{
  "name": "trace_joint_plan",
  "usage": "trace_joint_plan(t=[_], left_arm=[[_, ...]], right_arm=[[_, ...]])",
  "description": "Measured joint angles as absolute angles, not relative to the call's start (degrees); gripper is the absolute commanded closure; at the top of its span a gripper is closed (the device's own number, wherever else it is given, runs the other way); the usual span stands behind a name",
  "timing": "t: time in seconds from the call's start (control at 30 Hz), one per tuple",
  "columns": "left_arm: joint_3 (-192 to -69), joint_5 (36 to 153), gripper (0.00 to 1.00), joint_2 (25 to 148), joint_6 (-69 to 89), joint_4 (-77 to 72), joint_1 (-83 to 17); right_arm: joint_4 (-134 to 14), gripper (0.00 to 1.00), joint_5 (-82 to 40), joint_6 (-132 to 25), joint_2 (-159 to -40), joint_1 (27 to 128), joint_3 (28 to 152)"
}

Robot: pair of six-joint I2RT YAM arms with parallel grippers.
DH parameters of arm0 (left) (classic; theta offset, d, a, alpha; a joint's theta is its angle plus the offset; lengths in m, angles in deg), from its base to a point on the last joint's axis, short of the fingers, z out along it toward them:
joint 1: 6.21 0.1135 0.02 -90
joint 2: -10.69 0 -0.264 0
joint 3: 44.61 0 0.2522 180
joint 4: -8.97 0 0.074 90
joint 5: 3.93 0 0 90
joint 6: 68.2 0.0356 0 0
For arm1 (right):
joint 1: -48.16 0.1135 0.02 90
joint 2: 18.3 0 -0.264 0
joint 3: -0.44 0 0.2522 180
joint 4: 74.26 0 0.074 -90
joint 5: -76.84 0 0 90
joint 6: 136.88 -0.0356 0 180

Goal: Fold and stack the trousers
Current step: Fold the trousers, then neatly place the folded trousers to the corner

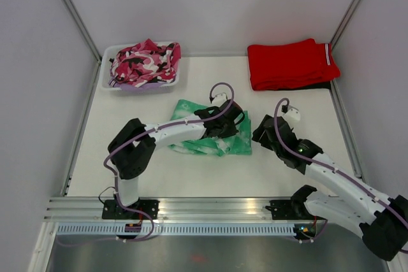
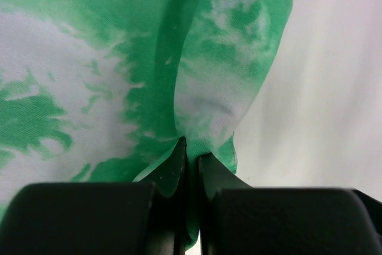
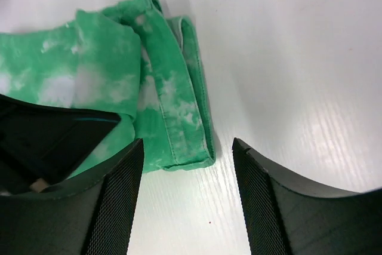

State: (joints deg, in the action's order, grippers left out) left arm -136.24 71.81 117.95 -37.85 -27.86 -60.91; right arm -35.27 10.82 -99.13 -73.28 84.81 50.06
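The left pincer (image 2: pixel 190 147) is pinching a raised fold of the trousers (image 2: pixel 227 58) with its jaws pressed together on the cloth. The right pincer (image 3: pixel 188 144) is hovering spread over bare table (image 1: pixel 159 176), just beside the right edge of the trousers, gripping nothing. The white table is carrying everything. The trousers, mint green with white blotches, are lying folded into a flat bundle near the middle of the table, partly under the left arm, with their hemmed corner showing between the right fingers (image 3: pixel 119 201). Red trousers (image 1: pixel 290 65) are sitting folded at the far right corner. A white basket (image 1: pixel 106 62) is standing at the far left corner, holding a pink, black and white garment (image 1: pixel 145 62).
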Motion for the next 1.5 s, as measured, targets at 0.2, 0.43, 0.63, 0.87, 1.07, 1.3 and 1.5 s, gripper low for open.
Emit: trace_joint_plan(t=[0.2, 0.43, 0.63, 0.87, 1.07, 1.3, 1.5], left_arm=[[-139.56, 71.22, 0.35, 120.2, -39.03, -28.71, -61.15], [-142.9, 72.38, 0.0, 114.12, -36.48, -30.63, -56.69], [-131.65, 72.64, 0.0, 92.38, -30.79, -33.87, -40.97], [-110.99, 80.73, 0.01, 75.79, -20.13, -33.19, -27.62], [-98.95, 89.58, 0.02, 77.86, -15.21, -30.28, -23.71], [-96.3, 94.76, 0.06, 82.26, -12.59, -22.74, -22.85], [-95.47, 98.78, 0.27, 86.98, -11.63, -16.95, -22.79]], right_arm=[[-29.47, 0.3, 12.46, -98.72, -68.26, 82.16, 51.35], [-28.01, 0.02, 7.31, -93.62, -69.28, 80.3, 55.26], [-30.68, 0.02, 0.0, -87.79, -75.43, 78.66, 61.75], [-39.31, 0.02, -8.02, -83.39, -85.44, 78.69, 56.59], [-44.23, 0.03, -9.79, -81.3, -92.02, 78.36, 50.58], [-51.2, 0.14, -11.71, -79.61, -96.19, 76.87, 49.71], [-56.14, 0.28, -14.05, -78.52, -99.05, 76.0, 49.31]])
